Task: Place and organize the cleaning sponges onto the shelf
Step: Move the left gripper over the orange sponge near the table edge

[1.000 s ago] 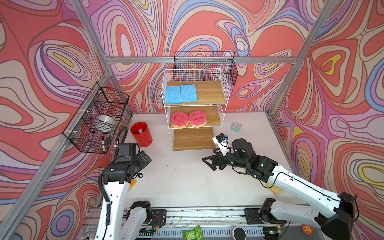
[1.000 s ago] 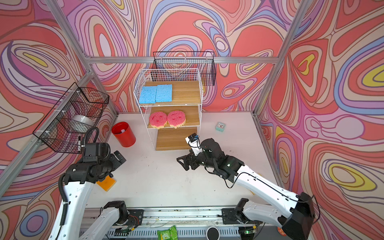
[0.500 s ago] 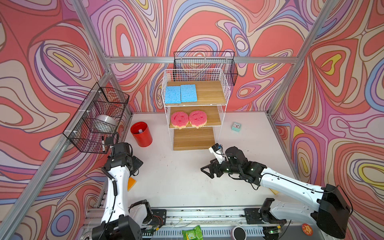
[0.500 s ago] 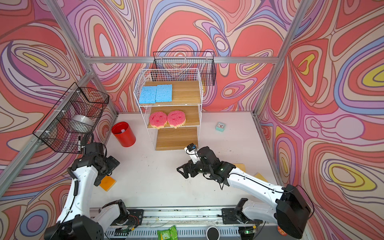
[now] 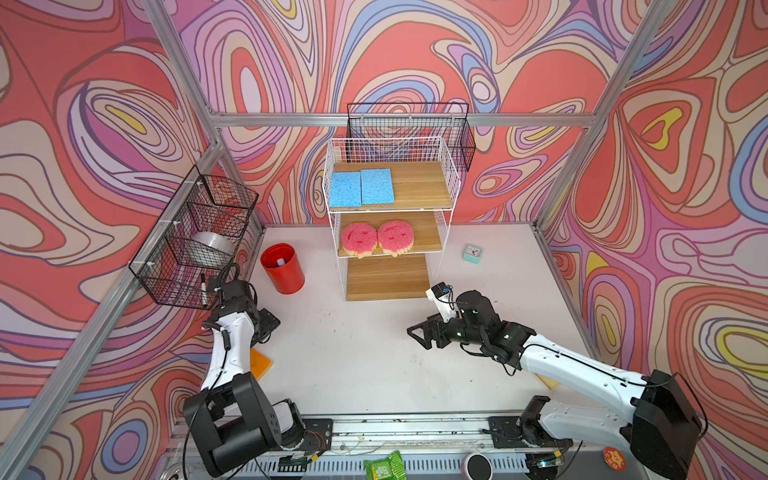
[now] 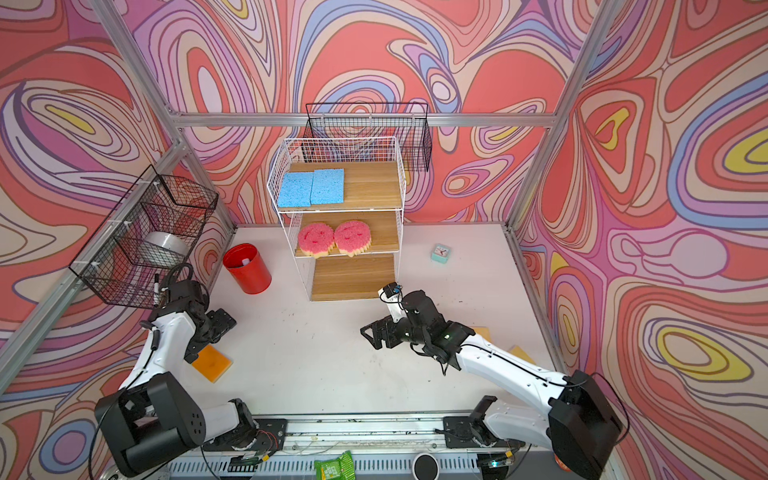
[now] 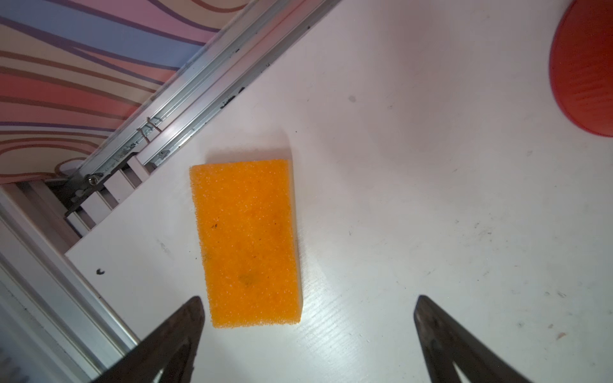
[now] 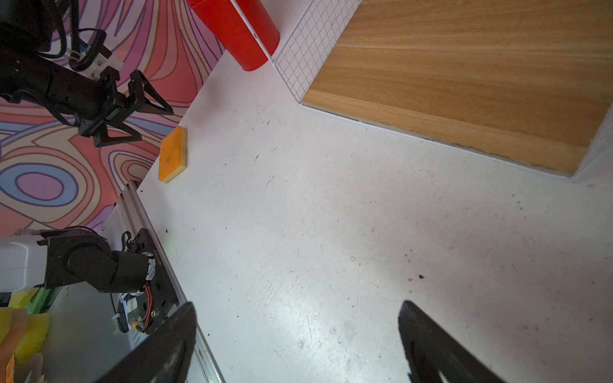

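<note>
In both top views the left gripper (image 6: 216,328) has swung down to the lower left of the frame. It now hovers, jaws wide apart and empty, just above an orange sponge (image 7: 247,242) lying flat on the white desk (image 5: 353,365). The right gripper (image 5: 424,334), also wide open and empty, has sunk lower in front of the shelf (image 5: 386,278) at centre. Two blue sponges (image 5: 360,187) and two pink sponges (image 5: 376,239) already sit on its upper boards. The bottom board is bare, so the orange one looks next.

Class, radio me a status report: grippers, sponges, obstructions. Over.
Left gripper open above orange sponge. Right gripper open, empty. Blue sponges, pink sponges on shelf; bottom board bare. Red cup beside shelf, not blocking.
</note>
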`<state>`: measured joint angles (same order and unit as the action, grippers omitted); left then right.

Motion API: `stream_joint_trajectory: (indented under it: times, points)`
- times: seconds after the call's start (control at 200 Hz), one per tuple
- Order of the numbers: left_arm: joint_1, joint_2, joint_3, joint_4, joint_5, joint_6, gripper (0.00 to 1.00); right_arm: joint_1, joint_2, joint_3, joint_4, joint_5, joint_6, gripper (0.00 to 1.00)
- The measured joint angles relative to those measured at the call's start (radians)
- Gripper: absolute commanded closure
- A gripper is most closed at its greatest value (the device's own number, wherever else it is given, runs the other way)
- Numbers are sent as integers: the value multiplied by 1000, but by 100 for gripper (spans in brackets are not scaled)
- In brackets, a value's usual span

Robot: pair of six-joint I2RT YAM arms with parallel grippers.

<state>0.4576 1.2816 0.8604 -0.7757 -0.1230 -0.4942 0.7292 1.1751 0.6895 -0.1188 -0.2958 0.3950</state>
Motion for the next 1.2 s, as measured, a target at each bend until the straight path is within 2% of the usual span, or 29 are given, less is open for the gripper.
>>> stream_joint_trajectory:
  times: [0.421,0.916,1.202]
  points:
    - [6,51,-32,142,72,7,3,-48,50,-3,17,-14,8,2]
    - [-8,1,-57,181,-4,-41,7,-49,84,-3,23,-27,11,2]
    - [-14,-58,-51,109,-24,-64,7,-49,84,-3,31,-35,12,2]
